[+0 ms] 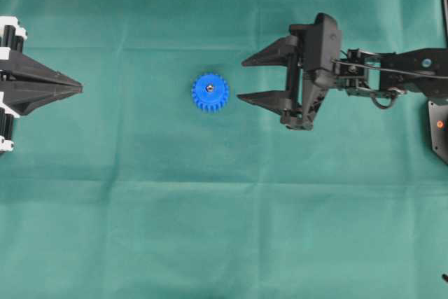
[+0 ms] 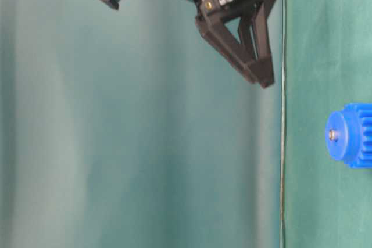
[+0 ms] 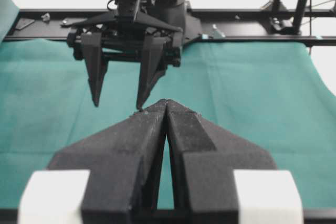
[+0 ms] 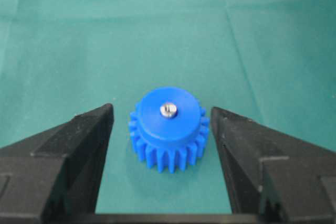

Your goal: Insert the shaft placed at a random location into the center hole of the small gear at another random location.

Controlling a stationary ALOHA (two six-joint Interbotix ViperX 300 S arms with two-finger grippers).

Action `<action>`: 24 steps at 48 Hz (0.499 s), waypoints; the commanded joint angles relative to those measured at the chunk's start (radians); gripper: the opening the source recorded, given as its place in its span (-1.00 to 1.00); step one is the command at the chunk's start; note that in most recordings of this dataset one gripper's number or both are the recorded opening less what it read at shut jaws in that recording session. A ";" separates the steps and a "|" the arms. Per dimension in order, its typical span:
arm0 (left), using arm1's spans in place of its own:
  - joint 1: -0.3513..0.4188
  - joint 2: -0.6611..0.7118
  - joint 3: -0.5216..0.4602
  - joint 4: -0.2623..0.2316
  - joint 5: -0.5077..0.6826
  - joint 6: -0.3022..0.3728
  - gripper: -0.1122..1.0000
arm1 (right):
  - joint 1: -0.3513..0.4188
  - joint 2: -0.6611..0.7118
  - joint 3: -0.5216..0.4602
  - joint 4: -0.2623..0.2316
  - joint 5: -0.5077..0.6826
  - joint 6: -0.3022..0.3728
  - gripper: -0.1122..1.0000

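The small blue gear [image 1: 210, 92] lies flat on the green cloth near the middle. The silver shaft [image 4: 168, 109] stands in its center hole, so the hole itself is hidden; only the shiny round end shows [image 1: 209, 89]. The gear [image 4: 168, 128] and shaft also show in the table-level view [image 2: 350, 135]. My right gripper [image 1: 241, 79] is open and empty, above the cloth just right of the gear, jaws pointing at it and apart from it. My left gripper [image 1: 80, 88] is shut and empty at the far left; its closed tips show in the left wrist view [image 3: 166, 102].
Green cloth [image 1: 224, 229] covers the whole table. A black frame [image 3: 252, 24] stands at the far edge, behind my right gripper, in the left wrist view. A black mount with an orange dot [image 1: 439, 127] sits at the right edge.
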 commanded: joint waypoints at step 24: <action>-0.002 0.003 -0.018 0.003 -0.005 0.000 -0.80 | 0.002 -0.051 0.026 0.008 0.029 -0.005 0.53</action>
